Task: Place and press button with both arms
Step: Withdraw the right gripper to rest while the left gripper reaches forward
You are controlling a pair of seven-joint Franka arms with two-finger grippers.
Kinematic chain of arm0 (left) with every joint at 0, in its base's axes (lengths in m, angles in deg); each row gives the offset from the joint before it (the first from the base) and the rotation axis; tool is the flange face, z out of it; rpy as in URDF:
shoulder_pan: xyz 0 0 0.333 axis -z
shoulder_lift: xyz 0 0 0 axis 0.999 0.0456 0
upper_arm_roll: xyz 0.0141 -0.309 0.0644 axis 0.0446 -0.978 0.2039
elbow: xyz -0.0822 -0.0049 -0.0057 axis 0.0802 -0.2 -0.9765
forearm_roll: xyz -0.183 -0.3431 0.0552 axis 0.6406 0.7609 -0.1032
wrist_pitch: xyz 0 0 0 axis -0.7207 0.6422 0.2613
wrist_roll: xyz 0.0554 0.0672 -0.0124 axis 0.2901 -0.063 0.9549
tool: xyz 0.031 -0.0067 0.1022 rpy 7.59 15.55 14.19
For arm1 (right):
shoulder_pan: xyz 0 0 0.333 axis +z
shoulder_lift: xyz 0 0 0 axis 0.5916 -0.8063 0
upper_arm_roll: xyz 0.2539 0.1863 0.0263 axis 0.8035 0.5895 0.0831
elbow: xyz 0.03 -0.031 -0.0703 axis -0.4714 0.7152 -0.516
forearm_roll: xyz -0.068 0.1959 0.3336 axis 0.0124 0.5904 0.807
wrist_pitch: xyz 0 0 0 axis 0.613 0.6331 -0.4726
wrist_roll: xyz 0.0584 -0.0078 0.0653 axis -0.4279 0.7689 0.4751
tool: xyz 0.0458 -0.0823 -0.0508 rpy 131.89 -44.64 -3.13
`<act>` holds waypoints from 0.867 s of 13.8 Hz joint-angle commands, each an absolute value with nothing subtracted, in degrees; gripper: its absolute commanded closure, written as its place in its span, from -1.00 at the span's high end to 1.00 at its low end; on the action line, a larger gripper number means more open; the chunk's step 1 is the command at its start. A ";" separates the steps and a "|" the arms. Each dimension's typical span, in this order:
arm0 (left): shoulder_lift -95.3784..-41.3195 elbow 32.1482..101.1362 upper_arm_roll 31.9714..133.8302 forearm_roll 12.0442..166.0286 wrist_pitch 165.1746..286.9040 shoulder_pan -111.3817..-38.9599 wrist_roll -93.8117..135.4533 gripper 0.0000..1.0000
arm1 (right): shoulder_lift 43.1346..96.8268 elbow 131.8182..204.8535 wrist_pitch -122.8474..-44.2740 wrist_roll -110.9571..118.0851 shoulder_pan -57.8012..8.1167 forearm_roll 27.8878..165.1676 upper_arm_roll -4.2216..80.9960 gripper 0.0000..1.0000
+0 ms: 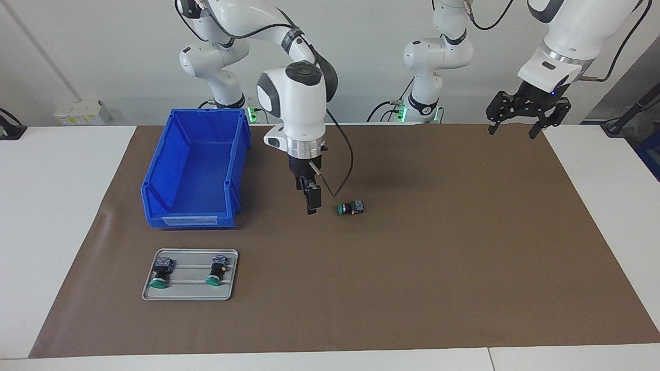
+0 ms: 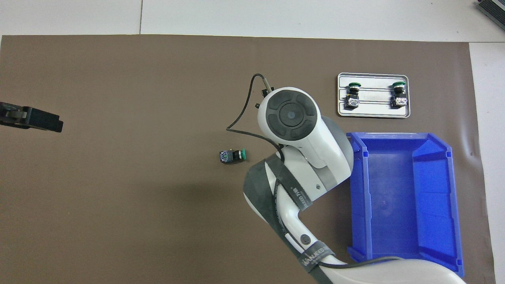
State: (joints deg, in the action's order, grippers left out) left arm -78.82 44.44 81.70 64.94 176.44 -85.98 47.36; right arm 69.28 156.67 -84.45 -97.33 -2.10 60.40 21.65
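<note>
One button [image 1: 351,207] [image 2: 232,155] lies on its side on the brown mat [image 1: 412,268], near the table's middle, with its green cap turned toward the blue bin. My right gripper [image 1: 308,201] hangs well above the mat, a little off to that cap's side. Its jaws are open and hold nothing. In the overhead view the right arm's wrist hides this gripper. My left gripper [image 1: 521,121] [image 2: 51,123] waits raised and open over the mat's edge at the left arm's end of the table, with nothing in it.
A blue bin [image 1: 191,219] [image 2: 402,197] stands on the mat at the right arm's end. Farther from the robots than the bin, a grey tray [image 1: 191,296] [image 2: 373,114] holds two more green-capped buttons [image 1: 161,273] [image 1: 216,270].
</note>
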 commanded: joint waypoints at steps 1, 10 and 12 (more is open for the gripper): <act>-80.08 46.83 81.80 64.69 178.71 -83.97 53.46 1.00 | 73.79 158.54 -82.34 -82.37 -7.86 60.58 22.57 1.00; -82.54 53.85 81.62 69.17 185.55 -78.43 78.42 0.97 | 82.94 158.10 -68.81 -34.73 -25.09 65.50 22.31 1.00; -82.98 56.40 81.62 71.62 187.66 -77.19 83.26 0.98 | 83.91 157.66 -65.47 -22.08 -28.60 65.59 22.14 1.00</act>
